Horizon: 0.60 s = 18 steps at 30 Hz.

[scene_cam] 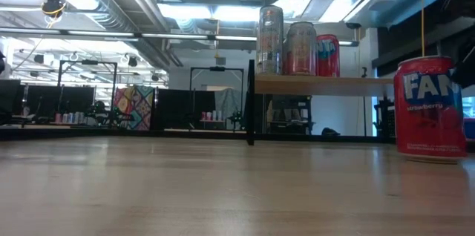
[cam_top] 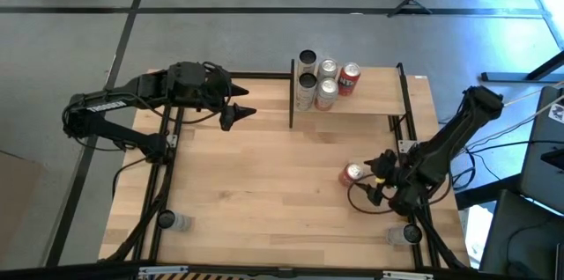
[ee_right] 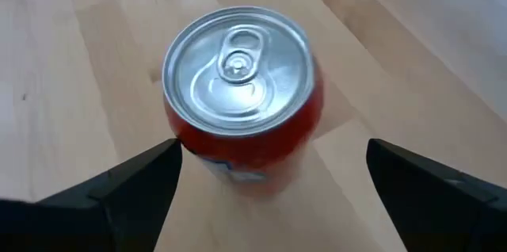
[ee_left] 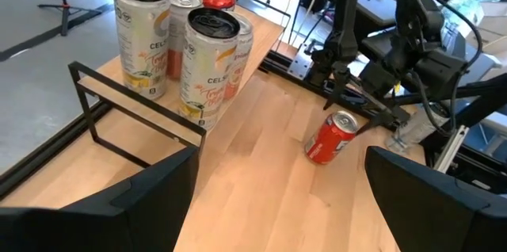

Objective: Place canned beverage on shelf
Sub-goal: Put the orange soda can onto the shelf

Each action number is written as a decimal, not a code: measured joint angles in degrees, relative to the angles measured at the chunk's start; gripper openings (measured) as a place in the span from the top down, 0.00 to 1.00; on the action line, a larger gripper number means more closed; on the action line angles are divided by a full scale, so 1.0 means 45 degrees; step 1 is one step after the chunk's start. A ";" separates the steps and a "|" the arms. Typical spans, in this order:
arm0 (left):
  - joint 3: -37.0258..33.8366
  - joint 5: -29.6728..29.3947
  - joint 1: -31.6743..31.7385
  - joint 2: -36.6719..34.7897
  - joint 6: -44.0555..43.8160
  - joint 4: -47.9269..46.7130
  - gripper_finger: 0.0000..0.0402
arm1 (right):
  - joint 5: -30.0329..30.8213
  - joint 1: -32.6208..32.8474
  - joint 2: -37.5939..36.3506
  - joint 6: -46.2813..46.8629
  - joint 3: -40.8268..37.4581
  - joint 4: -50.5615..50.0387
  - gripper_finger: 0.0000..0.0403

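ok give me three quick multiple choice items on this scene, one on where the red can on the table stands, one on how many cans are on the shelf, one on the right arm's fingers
1. Where is the loose red can?
A. on the shelf
B. on the tabletop by the right gripper
C. under the left gripper

2. How many cans stand on the shelf?
A. two
B. five
C. eight

3. The right gripper has its fingers:
A. open, either side of the can
B. shut on the can
C. shut on nothing

Answers: 1 B, the high view shows it on the table beside the right arm. 2 B, five tops show there. 3 A, the right wrist view shows a gap on the right side.
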 joint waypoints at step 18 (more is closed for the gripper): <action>0.0000 -0.0050 0.0010 0.0005 0.0000 0.0224 0.13 | -0.0363 -0.2037 0.1576 -0.2917 -0.0899 0.4471 0.05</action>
